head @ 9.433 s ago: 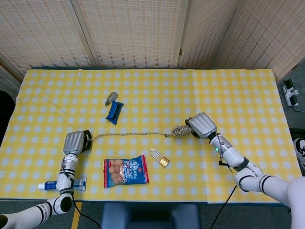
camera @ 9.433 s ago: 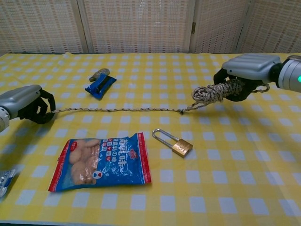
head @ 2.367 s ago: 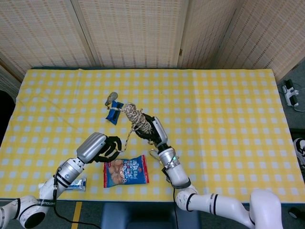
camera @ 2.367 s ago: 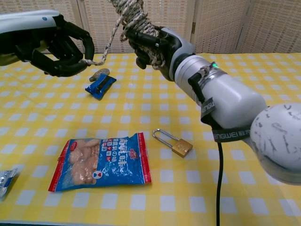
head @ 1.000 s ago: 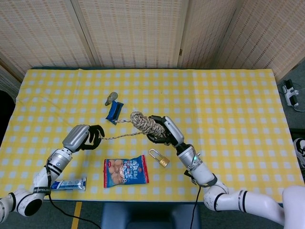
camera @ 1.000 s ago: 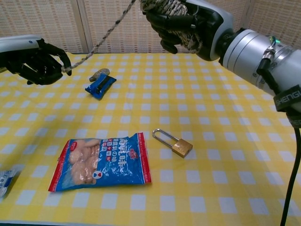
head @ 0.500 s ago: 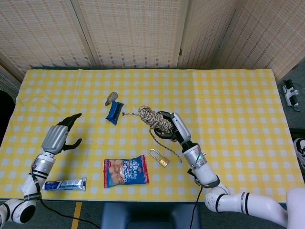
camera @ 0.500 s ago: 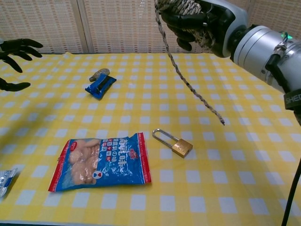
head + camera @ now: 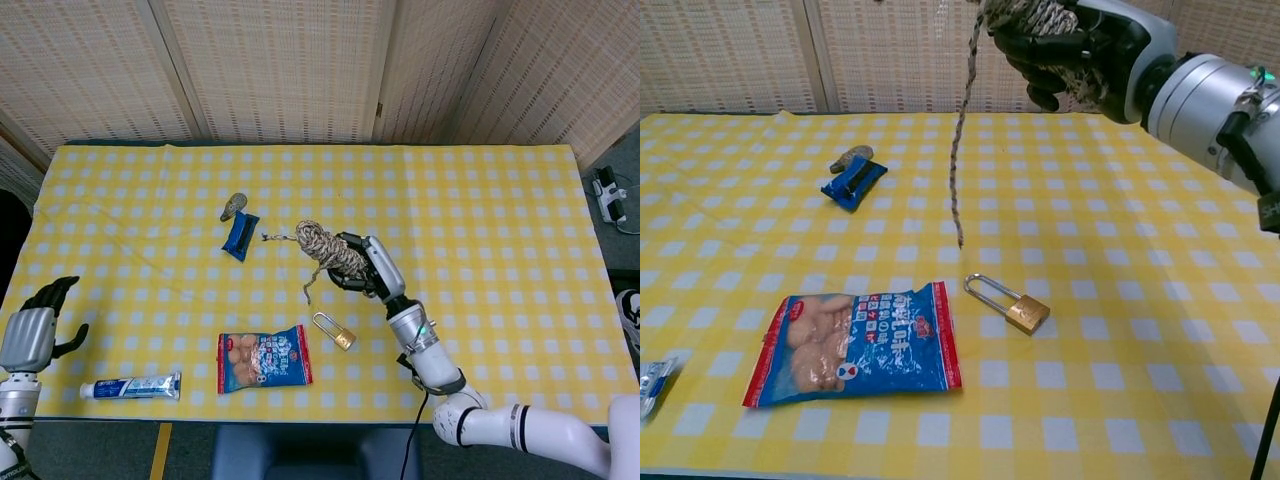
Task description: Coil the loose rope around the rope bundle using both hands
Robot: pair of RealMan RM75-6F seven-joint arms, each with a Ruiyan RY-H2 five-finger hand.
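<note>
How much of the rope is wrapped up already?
Most of it: the rope bundle looks thick, held up off the table by the right hand. A loose tail hangs down from it, unwound. The left hand is open, far off at the table's edge, so that tail is left to coil.

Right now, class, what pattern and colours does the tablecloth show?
The tablecloth is a yellow and white check, seen best in the head view.

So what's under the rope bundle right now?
The right hand holds the bundle up in the air. A loose rope end hangs beneath it, tip above the padlock. Fingers cover the bundle's far side.
</note>
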